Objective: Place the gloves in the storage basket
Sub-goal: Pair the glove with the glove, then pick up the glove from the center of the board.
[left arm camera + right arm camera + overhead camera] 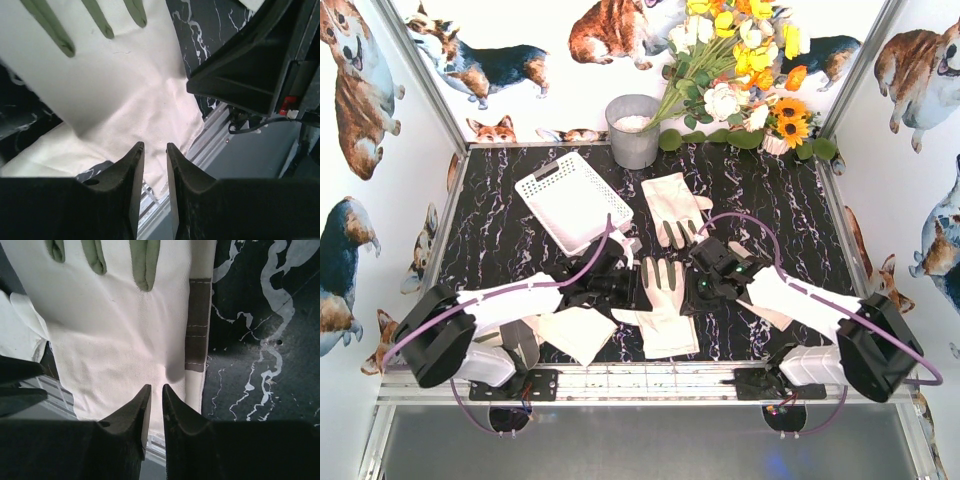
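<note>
Front-left glove (578, 335) partly under left arm (510, 300)

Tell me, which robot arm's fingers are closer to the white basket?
Left. The left fingers are just in front of the basket's near corner, at the middle glove's left edge. The right fingers are at that glove's right side, farther from the basket.
</note>
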Action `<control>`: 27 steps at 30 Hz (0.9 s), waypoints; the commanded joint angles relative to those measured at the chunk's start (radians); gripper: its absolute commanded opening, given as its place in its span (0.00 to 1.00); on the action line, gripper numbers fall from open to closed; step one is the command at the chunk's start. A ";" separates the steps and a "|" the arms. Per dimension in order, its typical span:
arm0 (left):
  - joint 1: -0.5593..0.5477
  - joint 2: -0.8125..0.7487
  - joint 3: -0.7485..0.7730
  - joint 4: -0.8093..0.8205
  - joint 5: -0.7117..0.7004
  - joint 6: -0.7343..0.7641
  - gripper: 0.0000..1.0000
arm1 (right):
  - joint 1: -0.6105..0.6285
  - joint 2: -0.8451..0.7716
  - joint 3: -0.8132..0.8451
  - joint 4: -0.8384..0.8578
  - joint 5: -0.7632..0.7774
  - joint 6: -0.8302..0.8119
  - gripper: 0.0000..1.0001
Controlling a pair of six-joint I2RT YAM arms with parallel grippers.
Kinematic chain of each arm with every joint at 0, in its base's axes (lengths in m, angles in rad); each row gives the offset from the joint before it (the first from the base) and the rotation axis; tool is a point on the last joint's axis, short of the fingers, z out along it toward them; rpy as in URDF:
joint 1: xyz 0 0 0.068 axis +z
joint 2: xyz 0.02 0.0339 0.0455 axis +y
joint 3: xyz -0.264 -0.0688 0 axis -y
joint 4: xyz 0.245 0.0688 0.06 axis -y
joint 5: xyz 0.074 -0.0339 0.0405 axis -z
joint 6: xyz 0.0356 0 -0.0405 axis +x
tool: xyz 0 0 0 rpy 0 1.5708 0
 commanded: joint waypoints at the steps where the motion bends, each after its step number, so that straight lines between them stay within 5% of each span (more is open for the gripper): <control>1: -0.008 0.058 -0.023 0.136 0.114 -0.029 0.18 | -0.031 0.035 -0.003 0.100 -0.102 0.006 0.17; 10: -0.031 0.230 -0.043 0.105 0.200 0.052 0.17 | -0.065 0.095 -0.001 0.036 -0.059 0.009 0.15; 16: -0.033 0.264 -0.020 0.074 0.196 0.081 0.19 | -0.086 0.026 -0.003 0.034 -0.075 0.001 0.24; 27: -0.024 0.115 0.121 -0.105 -0.040 0.128 0.46 | -0.240 -0.010 0.001 0.052 -0.301 -0.096 0.49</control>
